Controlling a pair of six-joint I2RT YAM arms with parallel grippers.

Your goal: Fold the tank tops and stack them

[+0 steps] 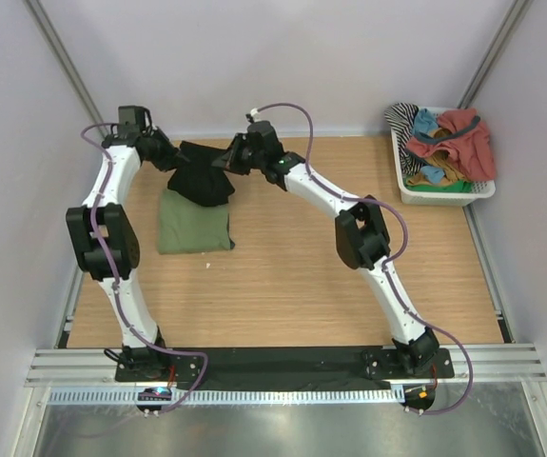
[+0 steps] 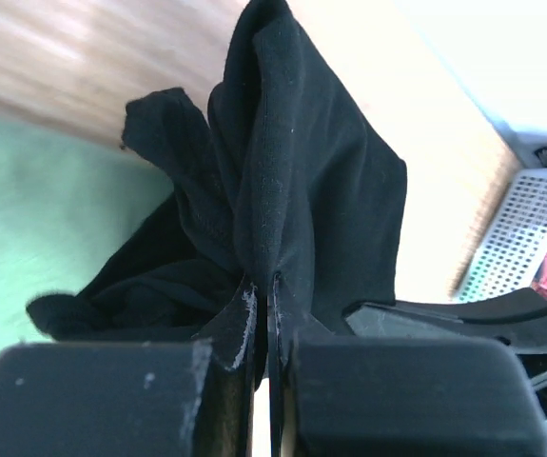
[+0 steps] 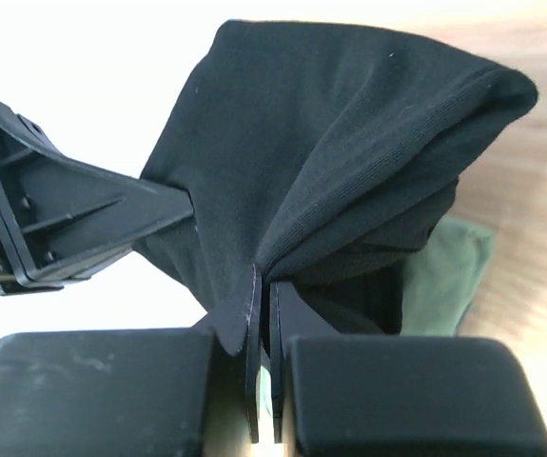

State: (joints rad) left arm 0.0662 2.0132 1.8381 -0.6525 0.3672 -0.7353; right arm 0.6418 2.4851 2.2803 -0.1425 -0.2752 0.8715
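Far side of the tabletop, left of centre: the left end effector has its fingers pinched almost together on a bunched fold of the black top. Cloth fans out from the pinch in deep creases.

Just nearer the arm bases, the green top lies flat on the tabletop, folded into a neat squarish pad. The black top hangs bunched between the two end effectors. In the top view its lower folds overlap the pad's far edge. Whether cloth touches cloth there, I cannot tell.

Next to the right: the right end effector, fingers likewise narrow, is clamped on another fold of the same black top. The two end effectors face each other across the garment, close together, with cloth draped between them.

Far right corner: a white slatted basket stands on the tabletop, well apart from both tops. It is full and heaped above the rim. Contents:
- a black-and-white striped garment hanging over the far left corner
- a teal piece just beside it
- a red garment on top, spread across the right half
- bright green cloth low against the near wall

Everything in the basket is tangled, and nothing in it is folded.
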